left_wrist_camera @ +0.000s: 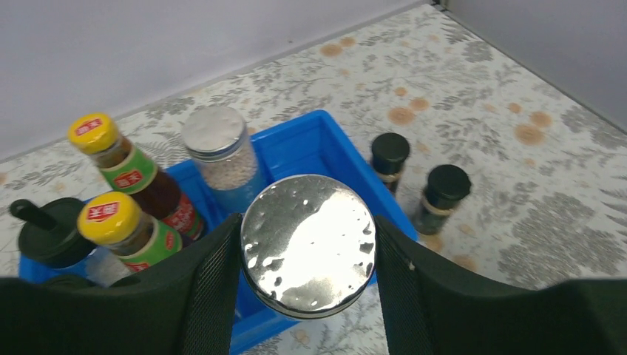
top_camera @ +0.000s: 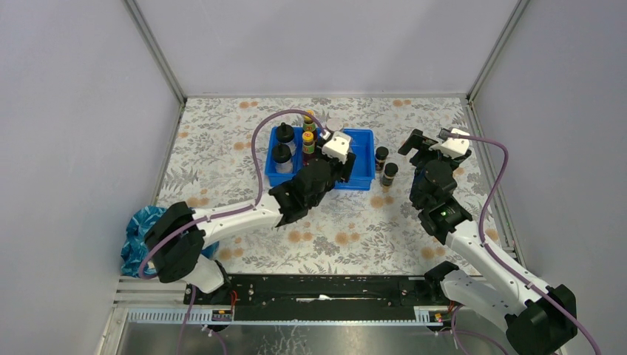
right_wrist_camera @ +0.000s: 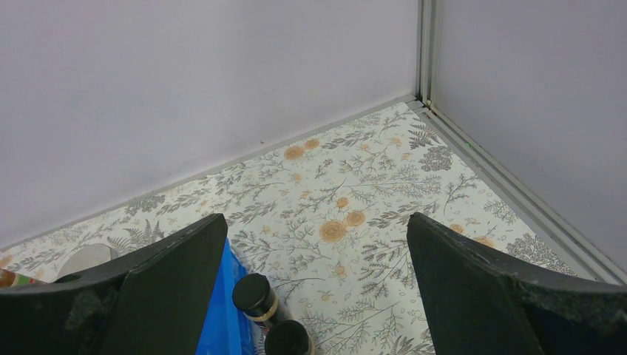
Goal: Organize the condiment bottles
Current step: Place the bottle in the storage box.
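Quick look from my end. The left pincer [left_wrist_camera: 307, 296] is pinching a silver-lidded jar [left_wrist_camera: 308, 240] by the sides, one black finger on each side just under the lid. From the top camera, that pincer [top_camera: 324, 142] hangs over the middle of the blue tray [top_camera: 362, 159]. I can't tell whether the jar's base touches the tray floor, since the lid hides everything below it.

Already in the tray:
- The second silver-lidded jar [left_wrist_camera: 214, 133] stands upright near the far wall, full of something pale and grainy.
- The two yellow-capped bottles [left_wrist_camera: 94, 133] with red and green labels stand just beside each other, left of that jar.
- The two black-domed bottles [top_camera: 285, 133] are at the left end, one behind the other.

The two tiny black-capped bottles [left_wrist_camera: 390, 151] are outside the tray. They stand upright on the floral worktop [top_camera: 244, 207], close together and just off the tray's right wall.

The right pincer [right_wrist_camera: 314, 244] is spread wide with nothing between its fingers. It sits above the worktop to the right of those two small bottles, and their caps show at the bottom of its wrist camera.
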